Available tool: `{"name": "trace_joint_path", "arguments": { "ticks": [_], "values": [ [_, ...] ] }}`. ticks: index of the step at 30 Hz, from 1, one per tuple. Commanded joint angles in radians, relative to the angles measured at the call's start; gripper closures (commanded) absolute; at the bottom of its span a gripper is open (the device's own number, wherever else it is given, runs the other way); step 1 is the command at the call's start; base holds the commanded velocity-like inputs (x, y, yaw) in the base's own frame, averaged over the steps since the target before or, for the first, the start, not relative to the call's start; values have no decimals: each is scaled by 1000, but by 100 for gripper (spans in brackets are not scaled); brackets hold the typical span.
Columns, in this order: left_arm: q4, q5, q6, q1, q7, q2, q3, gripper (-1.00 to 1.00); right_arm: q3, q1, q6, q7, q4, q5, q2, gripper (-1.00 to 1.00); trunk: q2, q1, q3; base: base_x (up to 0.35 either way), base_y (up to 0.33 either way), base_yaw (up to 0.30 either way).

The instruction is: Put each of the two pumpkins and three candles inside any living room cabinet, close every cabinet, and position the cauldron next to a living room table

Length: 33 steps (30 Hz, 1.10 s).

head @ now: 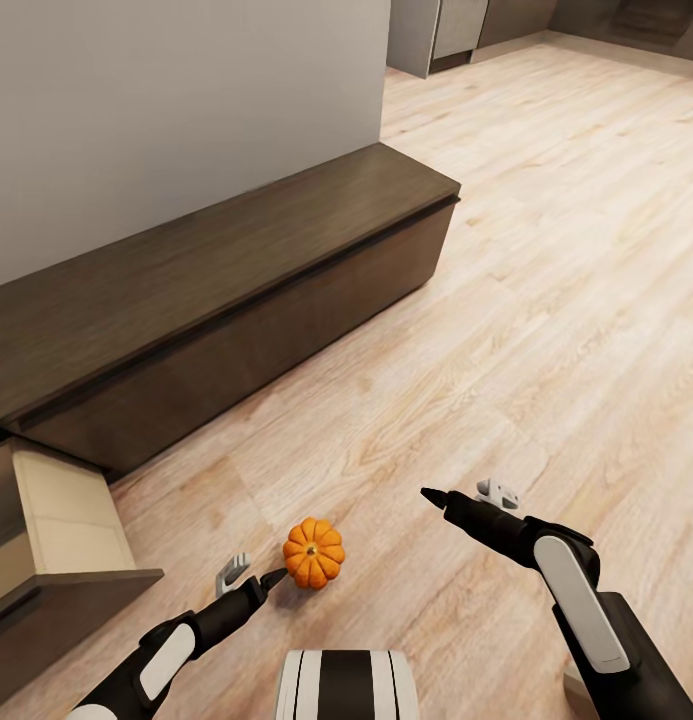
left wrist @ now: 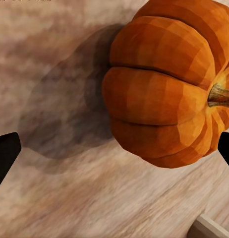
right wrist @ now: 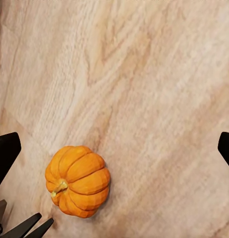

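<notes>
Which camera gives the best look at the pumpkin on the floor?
The right wrist view: the whole pumpkin shows from above, stem and ribs clear, bare floor all round. The left wrist view crops it at close range. The head view shows it small, by the open left gripper, near the cabinet's open drawer.

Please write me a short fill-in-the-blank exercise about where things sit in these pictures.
1. The small orange ribbed pumpkin rests on the pale wooden ____.
2. The claw nearest the pumpkin is the ____ claw.
3. At the near end of the long dark-brown wooden cabinet, one drawer with a pale interior stands ____.
4. The right claw holds ____.

Missing words: floor; left; open; nothing
</notes>
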Motion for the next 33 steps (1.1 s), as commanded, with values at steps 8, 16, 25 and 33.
{"name": "trace_joint_path", "arguments": {
  "ticks": [8, 16, 25, 33],
  "values": [
    [0, 10, 5, 0, 0, 1, -4, -100, 0, 0, -1, -10, -1, -10, -4, -100, 0, 0, 7, 0, 0, -95],
    [0, 10, 5, 1, 1, 2, -4, -100, 0, 0, -2, -10, 0, -10, -3, -100, 0, 0, 10, 43, -32, -46],
    [2, 9, 5, 0, 1, 3, -4, -100, 0, 0, -2, -11, 0, -10, -3, -100, 0, 0, 10, 28, -3, -1],
    [2, 9, 5, 0, 2, 3, -4, -100, 0, 0, -2, -11, 0, -10, -2, -100, 0, 0, 10, 85, 11, 0]
  ]
}}
